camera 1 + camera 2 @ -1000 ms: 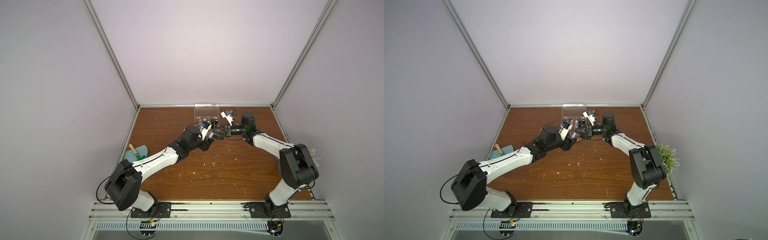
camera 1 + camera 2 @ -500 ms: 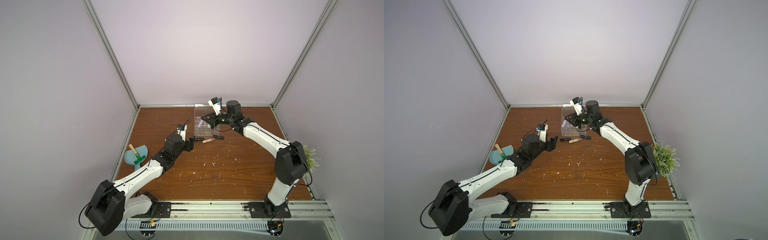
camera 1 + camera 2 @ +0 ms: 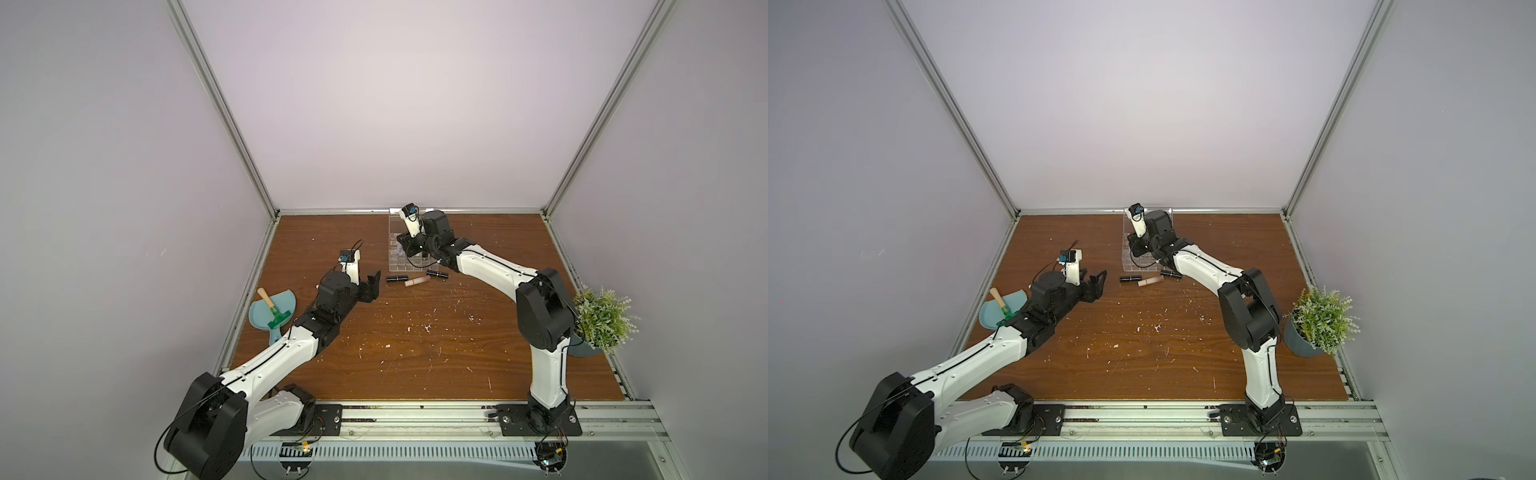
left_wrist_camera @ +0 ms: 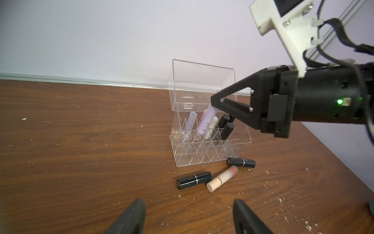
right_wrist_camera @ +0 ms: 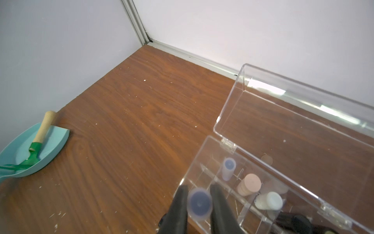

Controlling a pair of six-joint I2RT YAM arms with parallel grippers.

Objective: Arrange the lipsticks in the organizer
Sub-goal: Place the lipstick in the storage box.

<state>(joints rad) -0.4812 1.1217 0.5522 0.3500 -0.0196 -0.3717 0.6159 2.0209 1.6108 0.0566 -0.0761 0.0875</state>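
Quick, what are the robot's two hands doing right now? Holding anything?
Left hand: open, holding nothing.
Right hand: closed on a lilac lipstick at the organizer.

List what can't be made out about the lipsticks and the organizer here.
- Right wrist view: the lilac lipstick in the right hand is blurred and hides the cell under it.
- Right wrist view: the black lipsticks in the organizer are cut off by the picture's edge.
- Both top views: the right hand covers much of the organizer; its lipsticks cannot be counted.
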